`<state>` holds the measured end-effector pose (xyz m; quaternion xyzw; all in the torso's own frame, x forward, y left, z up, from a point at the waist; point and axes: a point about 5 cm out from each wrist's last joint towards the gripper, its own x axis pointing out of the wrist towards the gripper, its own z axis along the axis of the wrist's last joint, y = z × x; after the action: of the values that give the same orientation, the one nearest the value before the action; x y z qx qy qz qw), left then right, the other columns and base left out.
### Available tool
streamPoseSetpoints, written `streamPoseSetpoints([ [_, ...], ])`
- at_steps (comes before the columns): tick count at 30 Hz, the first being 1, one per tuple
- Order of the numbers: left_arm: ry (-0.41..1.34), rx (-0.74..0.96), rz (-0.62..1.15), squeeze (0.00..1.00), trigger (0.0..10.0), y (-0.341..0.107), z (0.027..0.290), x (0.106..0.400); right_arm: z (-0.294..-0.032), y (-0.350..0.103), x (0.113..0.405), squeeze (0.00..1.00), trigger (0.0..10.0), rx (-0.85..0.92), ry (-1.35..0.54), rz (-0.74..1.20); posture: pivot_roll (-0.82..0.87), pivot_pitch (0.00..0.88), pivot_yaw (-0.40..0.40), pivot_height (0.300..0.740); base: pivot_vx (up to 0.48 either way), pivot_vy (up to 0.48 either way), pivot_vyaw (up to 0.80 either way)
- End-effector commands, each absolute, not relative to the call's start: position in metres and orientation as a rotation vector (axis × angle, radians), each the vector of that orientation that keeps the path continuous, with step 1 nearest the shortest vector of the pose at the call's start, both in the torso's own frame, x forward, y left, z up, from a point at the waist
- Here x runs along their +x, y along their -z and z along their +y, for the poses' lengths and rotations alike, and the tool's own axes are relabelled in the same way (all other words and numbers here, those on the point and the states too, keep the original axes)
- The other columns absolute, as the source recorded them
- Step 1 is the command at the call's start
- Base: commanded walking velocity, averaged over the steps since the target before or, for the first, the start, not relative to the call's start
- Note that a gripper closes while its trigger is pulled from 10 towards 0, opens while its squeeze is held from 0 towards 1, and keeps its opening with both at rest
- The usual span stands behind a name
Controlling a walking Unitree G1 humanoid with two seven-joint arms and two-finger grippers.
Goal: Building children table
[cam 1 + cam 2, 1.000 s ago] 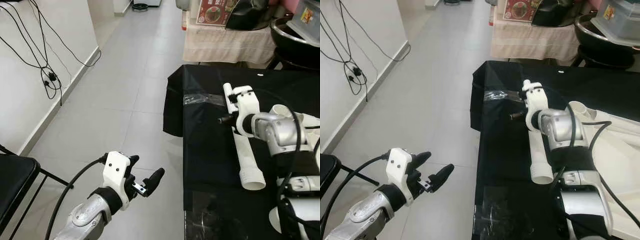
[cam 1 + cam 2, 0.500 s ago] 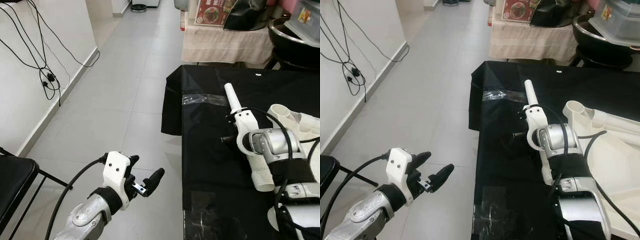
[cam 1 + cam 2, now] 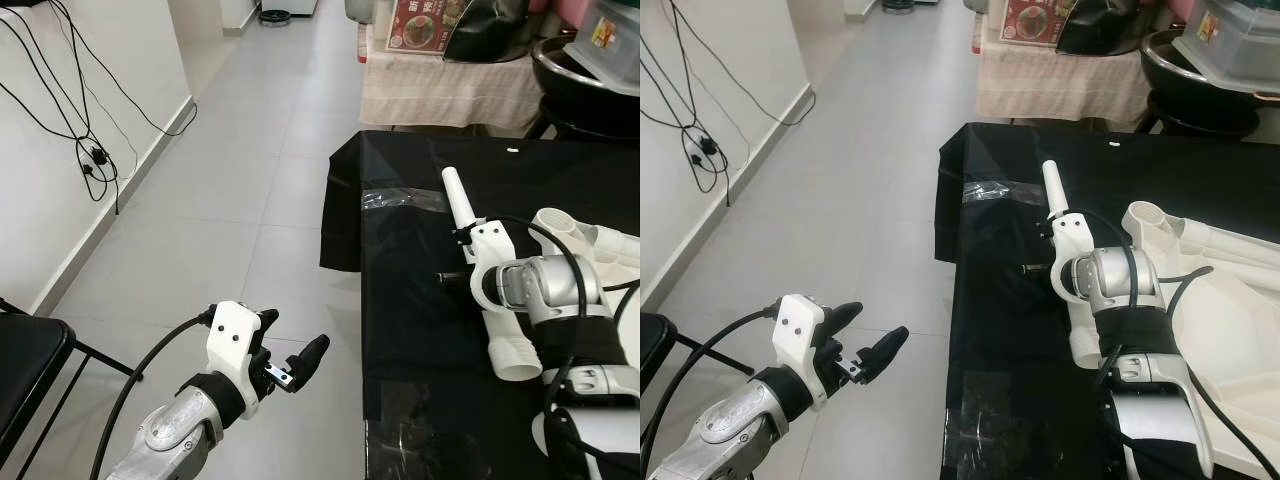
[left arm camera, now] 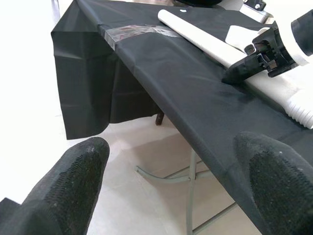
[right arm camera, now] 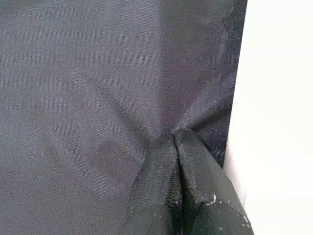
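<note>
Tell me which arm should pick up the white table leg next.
Right. The right gripper is shut, its tips pressing the black cloth right beside the white table leg. The left gripper hangs open above the floor, off the table's edge.

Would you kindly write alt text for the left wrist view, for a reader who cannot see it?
The left gripper, fingers open, hangs over pale floor beside a table draped in black cloth. On the cloth lies a long white table leg, and the right gripper presses its tips into the cloth beside it.
</note>
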<state>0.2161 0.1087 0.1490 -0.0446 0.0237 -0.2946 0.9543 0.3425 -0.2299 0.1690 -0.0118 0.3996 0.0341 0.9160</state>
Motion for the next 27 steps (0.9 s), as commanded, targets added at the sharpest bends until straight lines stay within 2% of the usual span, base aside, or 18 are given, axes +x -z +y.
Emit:
streamPoseSetpoints([
  [1, 0.603, -0.094, 0.062, 0.0, 10.0, -0.148, 0.108, 0.214, -0.225, -0.156, 0.338, 0.0, 0.0, -0.004, -0.085, 0.889, 0.04, 0.132, -0.077, 0.74, 0.0, 0.0, 0.0],
  [7, 0.603, -0.093, 0.062, 0.0, 10.0, -0.147, 0.108, 0.215, -0.224, -0.158, 0.339, 0.0, 0.0, 0.008, -0.083, 0.87, 0.04, 0.13, -0.076, 0.74, 0.0, 0.0, 0.0],
  [16, 0.604, -0.094, 0.062, 0.0, 10.0, -0.147, 0.108, 0.215, -0.221, -0.188, 0.352, 0.0, 0.0, 0.113, -0.13, 0.701, 0.04, 0.13, -0.076, 0.74, 0.0, 0.0, 0.0],
  [18, 0.605, -0.093, 0.061, 0.0, 10.0, -0.148, 0.108, 0.215, -0.219, -0.206, 0.357, 0.0, 0.0, 0.168, -0.165, 0.615, 0.04, 0.129, -0.076, 0.74, 0.0, 0.0, 0.0],
  [27, 0.607, -0.092, 0.06, 0.0, 10.0, -0.148, 0.109, 0.216, -0.222, -0.222, 0.36, 0.0, 0.0, 0.179, -0.176, 0.526, 0.04, 0.127, -0.074, 0.74, 0.0, 0.0, 0.0],
])
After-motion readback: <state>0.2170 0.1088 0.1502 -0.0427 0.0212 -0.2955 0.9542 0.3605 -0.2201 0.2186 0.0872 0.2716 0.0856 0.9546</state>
